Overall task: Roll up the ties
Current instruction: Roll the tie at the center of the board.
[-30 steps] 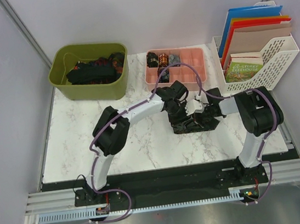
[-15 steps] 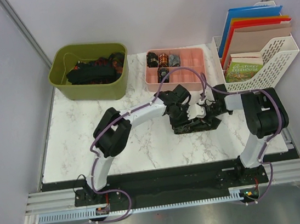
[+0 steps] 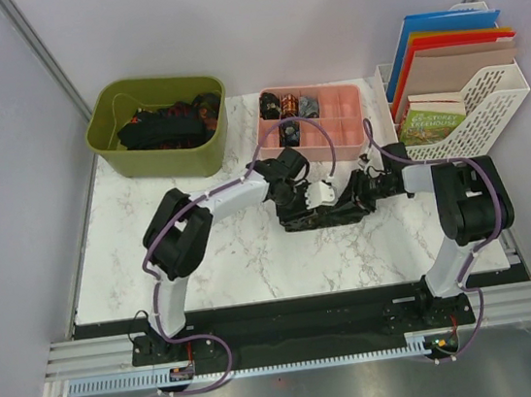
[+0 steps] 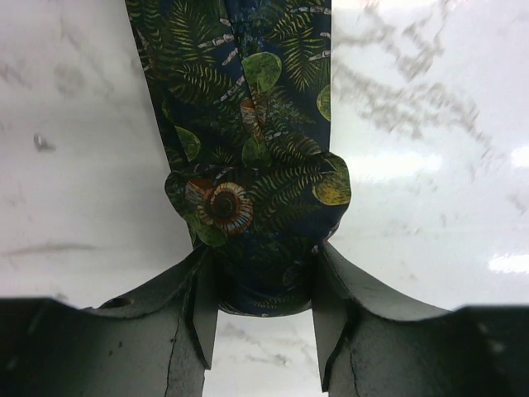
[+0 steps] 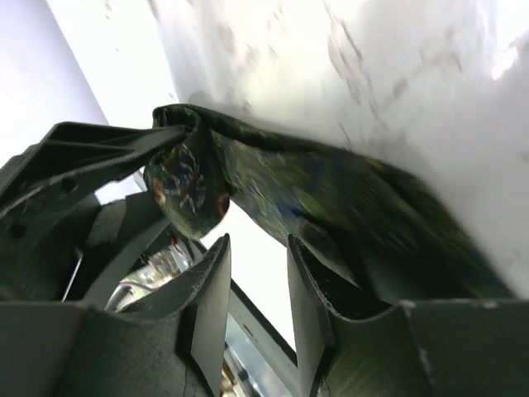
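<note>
With your left pincer [image 4: 260, 269] clamped on the rolled end of the tie [image 4: 248, 107] (right pincer [image 5: 256, 248] parted, empty), turn the roll squarely along the bench [image 4: 430, 165].

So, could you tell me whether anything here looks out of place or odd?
Nothing is spilled or damaged. The only oddity is the rolled end of the tie in the left gripper: it looks lumpy and lopsided, not a neat cylinder. The right gripper stands open beside the tie, gripping nothing.
</note>
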Robot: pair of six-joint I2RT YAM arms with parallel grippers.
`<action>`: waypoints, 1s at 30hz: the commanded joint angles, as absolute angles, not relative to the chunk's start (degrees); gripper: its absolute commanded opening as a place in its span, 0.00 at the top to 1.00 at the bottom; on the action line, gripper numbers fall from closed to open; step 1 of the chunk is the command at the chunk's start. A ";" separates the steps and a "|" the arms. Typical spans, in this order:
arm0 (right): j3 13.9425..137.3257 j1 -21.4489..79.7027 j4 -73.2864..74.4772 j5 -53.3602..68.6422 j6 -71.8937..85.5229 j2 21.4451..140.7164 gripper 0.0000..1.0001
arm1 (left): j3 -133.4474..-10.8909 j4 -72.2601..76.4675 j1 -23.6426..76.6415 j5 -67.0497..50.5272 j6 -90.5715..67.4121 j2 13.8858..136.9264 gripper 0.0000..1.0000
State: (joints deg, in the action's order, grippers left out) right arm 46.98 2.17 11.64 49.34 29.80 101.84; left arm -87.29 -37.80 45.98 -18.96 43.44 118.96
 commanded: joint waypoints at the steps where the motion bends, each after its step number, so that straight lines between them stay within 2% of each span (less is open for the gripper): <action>1: 43.34 4.29 -7.79 50.80 43.48 100.99 0.60 | -79.99 -47.81 43.33 -12.12 49.92 121.74 0.71; 3: 41.67 5.71 -17.51 50.63 51.10 100.72 0.60 | -79.81 -47.99 43.24 -13.00 50.10 121.47 0.71; 9: 38.67 12.30 -33.02 48.43 60.46 102.65 0.61 | -80.16 -48.08 41.31 -17.40 52.81 121.90 0.69; 25: 39.46 17.40 -29.97 45.88 58.54 104.50 0.59 | -82.09 -49.83 39.55 -19.51 56.95 122.96 0.67; 30: 39.46 18.46 -29.36 46.14 58.62 104.85 0.61 | -82.53 -49.83 39.46 -19.78 56.87 123.31 0.66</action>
